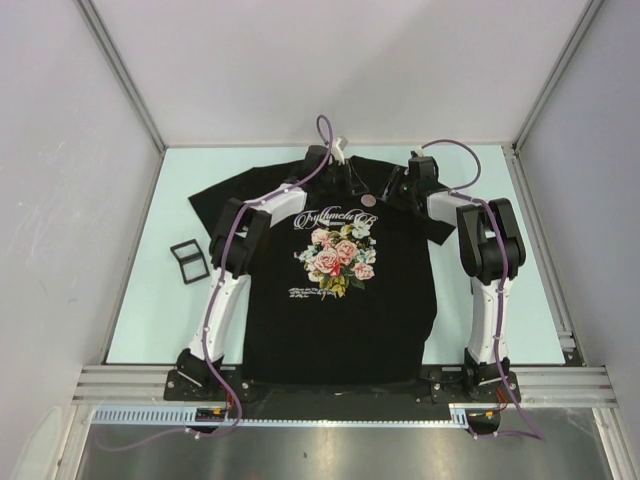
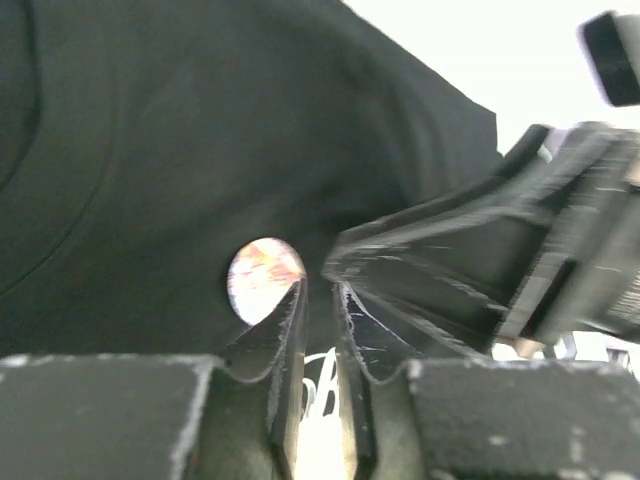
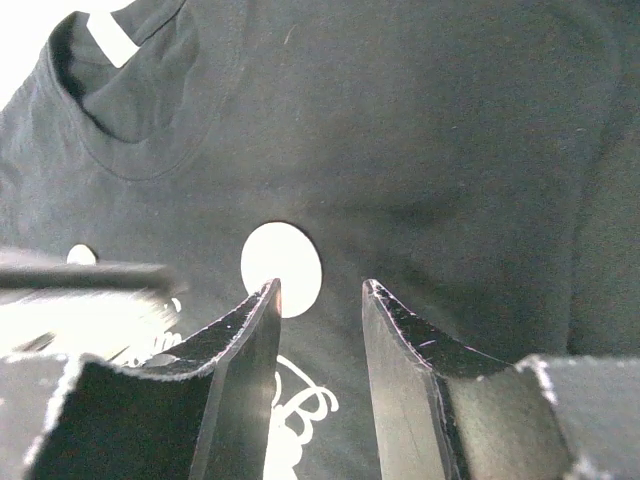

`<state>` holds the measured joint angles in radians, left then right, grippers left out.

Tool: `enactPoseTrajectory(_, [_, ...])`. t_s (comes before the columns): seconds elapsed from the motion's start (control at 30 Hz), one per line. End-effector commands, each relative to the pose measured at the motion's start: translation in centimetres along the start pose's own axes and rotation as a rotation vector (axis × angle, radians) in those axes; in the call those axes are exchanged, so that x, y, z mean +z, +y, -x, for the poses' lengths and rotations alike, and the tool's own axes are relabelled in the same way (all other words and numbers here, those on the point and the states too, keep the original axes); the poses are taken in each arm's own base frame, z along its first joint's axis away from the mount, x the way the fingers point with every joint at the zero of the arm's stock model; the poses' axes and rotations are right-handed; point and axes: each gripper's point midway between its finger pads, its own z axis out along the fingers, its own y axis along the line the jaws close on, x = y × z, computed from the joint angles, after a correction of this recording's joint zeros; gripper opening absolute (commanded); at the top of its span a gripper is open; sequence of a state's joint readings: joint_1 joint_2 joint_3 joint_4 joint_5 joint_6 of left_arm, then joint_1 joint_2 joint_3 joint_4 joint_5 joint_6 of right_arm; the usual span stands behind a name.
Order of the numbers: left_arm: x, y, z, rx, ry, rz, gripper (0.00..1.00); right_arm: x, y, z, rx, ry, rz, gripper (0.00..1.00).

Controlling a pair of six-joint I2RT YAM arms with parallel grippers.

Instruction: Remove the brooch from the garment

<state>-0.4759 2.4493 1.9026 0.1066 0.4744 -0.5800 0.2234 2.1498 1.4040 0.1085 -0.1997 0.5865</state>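
The garment, a black T-shirt [image 1: 340, 310] with a rose print and white lettering, lies flat on the table. The brooch [image 1: 368, 201], a small round pale disc, sits on the chest just above the end of the lettering. My left gripper [image 1: 354, 186] hovers close over the shirt. In the left wrist view [image 2: 320, 290] its jaws stand a narrow gap apart with nothing between them, and the brooch [image 2: 263, 278] lies just left of the left fingertip. My right gripper [image 1: 393, 188] is open and empty [image 3: 320, 288], with the brooch [image 3: 282, 268] behind its left fingertip.
The two grippers are close together over the upper chest; the right one shows in the left wrist view [image 2: 480, 250]. A black rectangular frame [image 1: 188, 261] lies on the pale green table [image 1: 150, 310] left of the shirt. White walls enclose the table.
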Motion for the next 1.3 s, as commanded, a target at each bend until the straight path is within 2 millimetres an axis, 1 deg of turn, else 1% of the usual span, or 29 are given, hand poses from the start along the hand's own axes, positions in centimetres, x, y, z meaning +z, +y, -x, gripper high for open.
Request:
enactPoseTrajectory(0.0, [0.7,0.6,0.4,-0.091,-0.004,0.014,0.19,-1.5,2.3,1.9,-0.003,-0.037,0.07,0.42])
enactPoseTrajectory(0.07, [0.6,0.9,0.4,-0.112,0.001,0.042,0.16,-1.5,2.5,1.8,0.006,-0.03,0.082,0.41])
enactPoseTrajectory(0.27, [0.6,1.4,0.3,-0.144,0.007,0.073,0.14,-1.3,2.7,1.6,0.017,-0.024,0.098,0.4])
enactPoseTrajectory(0.37, [0.7,1.8,-0.1,-0.168,0.023,0.098,0.13,-1.2,2.8,1.3,0.024,-0.018,0.098,0.39])
enactPoseTrajectory(0.4, [0.9,2.4,-0.6,-0.181,0.035,0.107,0.13,-1.2,2.7,1.4,0.026,-0.019,0.099,0.39])
enactPoseTrajectory(0.43, [0.9,2.2,-0.4,-0.187,0.039,0.112,0.12,-1.1,2.8,1.0,0.035,-0.01,0.103,0.39])
enactPoseTrajectory(0.47, [1.0,2.3,-0.6,-0.205,0.046,0.12,0.12,-1.0,2.8,1.2,0.036,-0.013,0.108,0.39])
enactPoseTrajectory(0.57, [1.4,3.1,-1.0,-0.225,0.063,0.153,0.11,-0.9,2.6,0.9,0.048,-0.008,0.103,0.38])
enactPoseTrajectory(0.8, [1.7,3.5,-1.7,-0.258,0.087,0.17,0.1,-0.7,2.3,0.9,0.057,-0.007,0.097,0.37])
enactPoseTrajectory(0.97, [1.8,4.0,-2.4,-0.284,0.111,0.192,0.06,-0.6,2.1,0.7,0.063,0.0,0.092,0.36])
enactPoseTrajectory(1.07, [1.8,4.2,-2.3,-0.288,0.11,0.199,0.05,-0.5,1.8,0.7,0.071,0.002,0.087,0.36])
enactPoseTrajectory(1.27, [1.7,4.2,-2.4,-0.284,0.111,0.205,0.04,0.0,2.0,0.1,0.089,0.02,0.115,0.36])
